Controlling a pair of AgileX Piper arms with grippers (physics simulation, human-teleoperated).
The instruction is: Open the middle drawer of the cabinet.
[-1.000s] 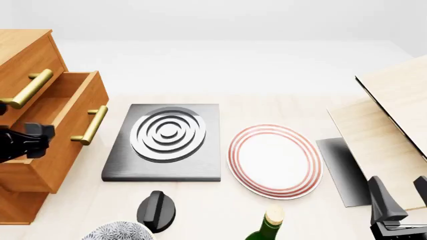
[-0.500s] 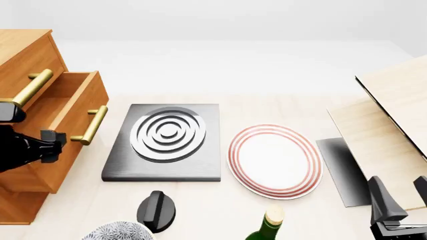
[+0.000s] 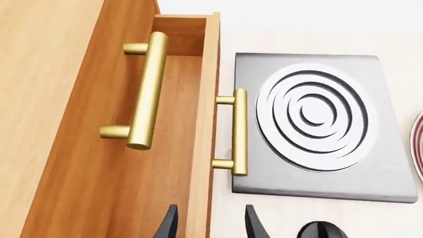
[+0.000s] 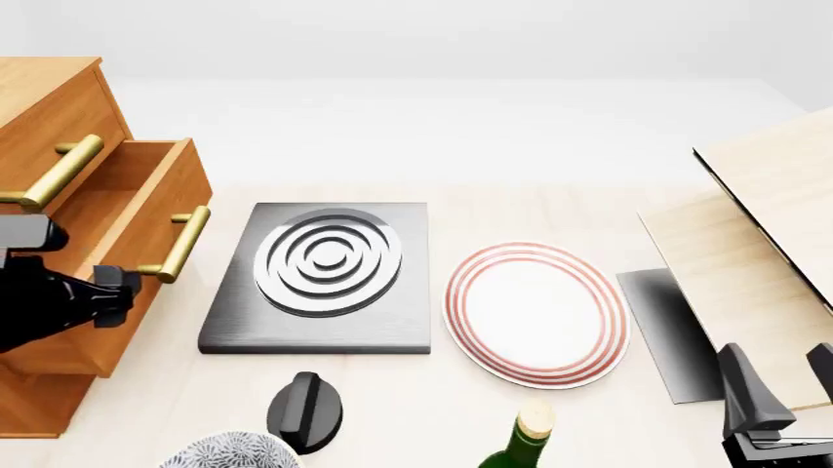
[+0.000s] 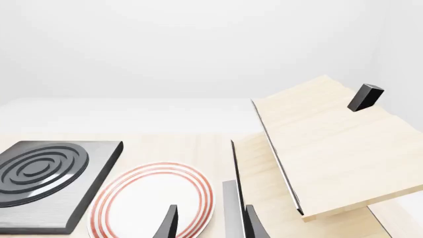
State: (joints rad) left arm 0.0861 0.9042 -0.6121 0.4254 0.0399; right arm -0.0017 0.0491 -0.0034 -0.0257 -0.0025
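drawer (image 4: 124, 249): pulled out of cabinet (image 4: 46, 107), front edge sits between the jaws
handle (image 3: 237, 132): free, bar runs along drawer front
left gripper (image 3: 210, 225): narrowly parted, gripping nothing
right gripper (image 5: 210, 225): narrowly parted, empty

Pale wood table (image 4: 547, 210) — plain white backdrop, soft even light, faint shadows

- I am seeing the left arm (image 4: 39, 297) rendering as matte black throughout, with a rounded, glossy grey-black housing near its top.
- A small blocky black lug is showing at the left gripper (image 4: 115, 290) end.
- In the left wrist view, its fingertips (image 3: 168, 225) are appearing as two slim, curved black blades tapering to points.
- The right gripper (image 4: 781, 390) is showing dark grey, wedge-shaped fingers above a ribbed black base.
- No cables, screws or markings are resolving for me.
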